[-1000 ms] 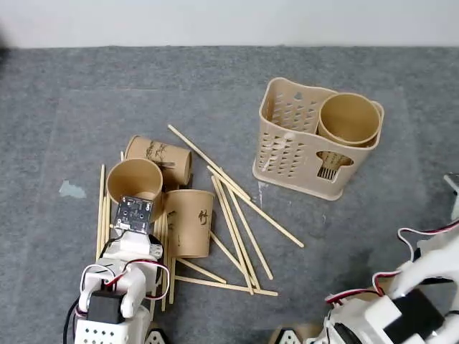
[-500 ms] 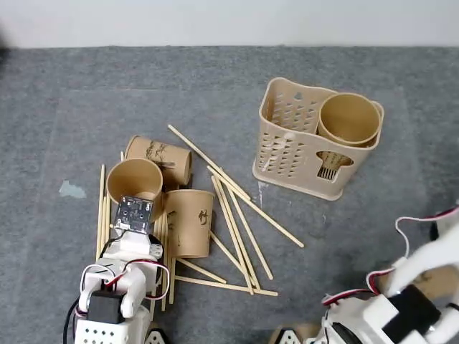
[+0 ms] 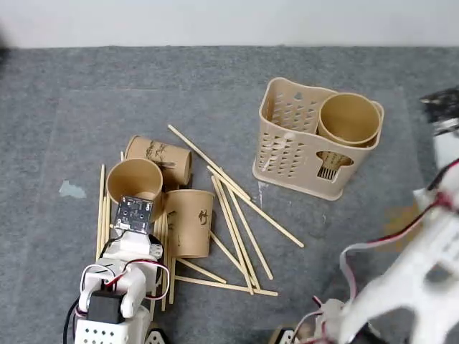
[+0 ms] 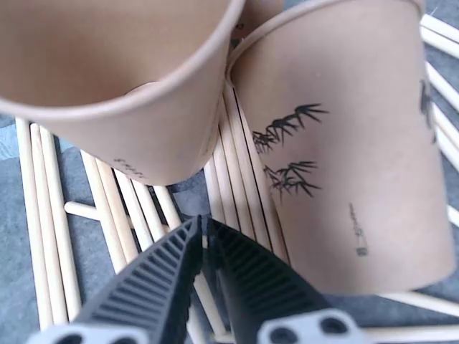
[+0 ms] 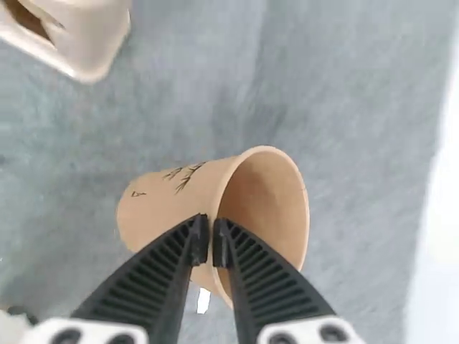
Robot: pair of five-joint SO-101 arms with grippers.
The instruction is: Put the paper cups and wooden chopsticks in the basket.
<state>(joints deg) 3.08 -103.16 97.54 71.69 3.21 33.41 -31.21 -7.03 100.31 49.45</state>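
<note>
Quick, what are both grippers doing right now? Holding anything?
Left gripper: closed, holding nothing.
Right gripper: closed on a paper cup.

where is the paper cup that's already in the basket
In the high view, that paper cup stands upright in the right-hand compartment of the basket, right of centre, with the loose chopsticks lying to the basket's left.

Standing over it, I see the left arm [image 3: 118, 283] in white plastic with a black motor block, a small dark circuit board [image 3: 135, 213] and looped red, black and white wires, the right arm [image 3: 419, 279] white with red and white cable, and the left pincer [image 4: 203, 223] and right pincer [image 5: 210, 223] black and ribbed.
</note>
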